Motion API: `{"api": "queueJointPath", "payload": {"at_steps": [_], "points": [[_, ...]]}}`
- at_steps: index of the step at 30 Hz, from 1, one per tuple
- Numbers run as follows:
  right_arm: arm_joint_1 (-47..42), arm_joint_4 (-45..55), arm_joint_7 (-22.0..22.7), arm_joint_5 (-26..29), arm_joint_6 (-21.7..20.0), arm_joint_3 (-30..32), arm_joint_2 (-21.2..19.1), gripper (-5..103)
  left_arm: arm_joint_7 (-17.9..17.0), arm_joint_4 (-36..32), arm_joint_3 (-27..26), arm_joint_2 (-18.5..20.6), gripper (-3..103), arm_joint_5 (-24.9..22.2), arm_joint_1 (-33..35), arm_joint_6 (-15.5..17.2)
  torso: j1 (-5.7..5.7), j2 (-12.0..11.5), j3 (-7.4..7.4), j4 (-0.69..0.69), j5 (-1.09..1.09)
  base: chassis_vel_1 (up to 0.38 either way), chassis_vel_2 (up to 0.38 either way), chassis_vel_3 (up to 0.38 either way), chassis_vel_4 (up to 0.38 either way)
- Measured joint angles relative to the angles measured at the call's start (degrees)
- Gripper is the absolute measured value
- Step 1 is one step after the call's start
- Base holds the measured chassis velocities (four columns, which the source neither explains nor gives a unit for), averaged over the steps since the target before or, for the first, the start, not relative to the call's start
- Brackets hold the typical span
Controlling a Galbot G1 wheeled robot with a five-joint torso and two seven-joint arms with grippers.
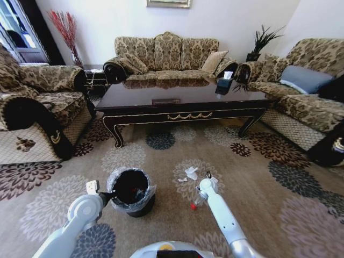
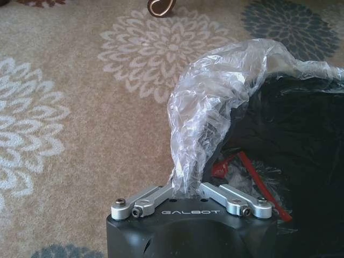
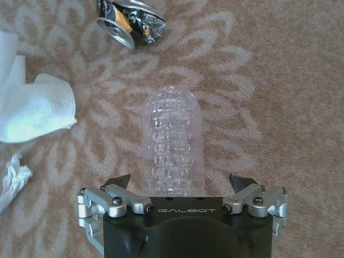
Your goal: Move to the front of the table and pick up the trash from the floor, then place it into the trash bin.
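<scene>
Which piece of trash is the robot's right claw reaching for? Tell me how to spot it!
Start at the long dark table, then look down at the flowery carpet in front of it, just right of the black trash bin. There the open right claw straddles a clear ribbed plastic bottle lying flat. Unlike the white paper scraps and crushed shiny can nearby, it is see-through.

A patterned three-seat sofa [image 1: 164, 56] stands against the far wall, with matching armchairs at the left [image 1: 37, 105] and right [image 1: 306, 97]. A grey cushion [image 1: 305, 79] lies on the right one. Red dried stems [image 1: 65, 29] rise in the left corner, a dark green plant [image 1: 262, 40] in the right. A floral carpet [image 1: 269, 177] covers the floor.
</scene>
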Motion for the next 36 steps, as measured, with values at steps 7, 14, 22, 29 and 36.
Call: {"api": "queueJointPath", "payload": {"at_steps": [7,14,22,29,36], "points": [[1.9,-3.5,0.0,-0.6,0.6,2.4,1.7,96,-0.1,-0.1,0.0,0.2,0,-0.1,0.0,0.0,0.0,0.0,0.0,0.0,0.0,0.0,0.0,0.0,0.0],[1.4,-4.4,-0.5,-2.7,0.7,1.9,2.4,75,-0.1,-0.3,-0.3,0.2,0,-0.7,0.1,0.0,0.0,0.0,0.0,-0.01,0.0,0.0,0.0,0.0,0.0],[1.4,-4.5,-0.6,-3.4,0.8,1.7,2.9,45,-0.1,-0.4,-0.4,-0.1,0,-0.7,0.2,0.0,-0.01,0.0,-0.01,0.0,-0.01,0.0,0.0,0.0,0.0],[1.3,-4.3,-0.7,-3.5,0.9,1.6,2.5,32,-0.1,-0.4,-0.3,-0.4,0,-0.7,0.2,0.0,-0.01,0.0,-0.01,0.02,0.01,0.0,0.0,0.0,0.0],[0.9,-3.8,-0.6,-3.4,1.2,1.6,2.2,26,-0.2,-0.6,-0.2,-0.8,0,-0.7,0.3,0.0,-0.01,0.0,-0.01,0.01,0.02,0.0,0.0,0.0,0.0]]}}
